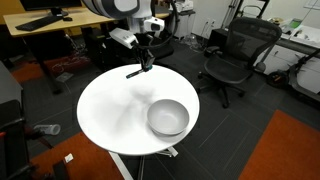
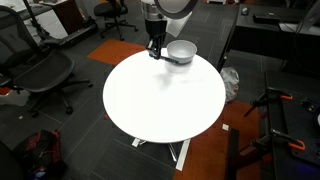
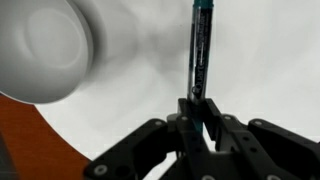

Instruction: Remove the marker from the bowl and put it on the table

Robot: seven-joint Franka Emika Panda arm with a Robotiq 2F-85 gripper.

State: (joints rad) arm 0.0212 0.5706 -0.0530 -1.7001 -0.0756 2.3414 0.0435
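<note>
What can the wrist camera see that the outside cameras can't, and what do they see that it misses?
Only the wrist view shows the marker up close, with its teal part, pinched at one end by the pincer. It also looks down into the bowl, which seems empty. Only the exterior views show the whole round table, its pedestal, the arm and the office chairs around it. Both share the matte bowl, the marker outside it, the pincer and the white table top.
</note>
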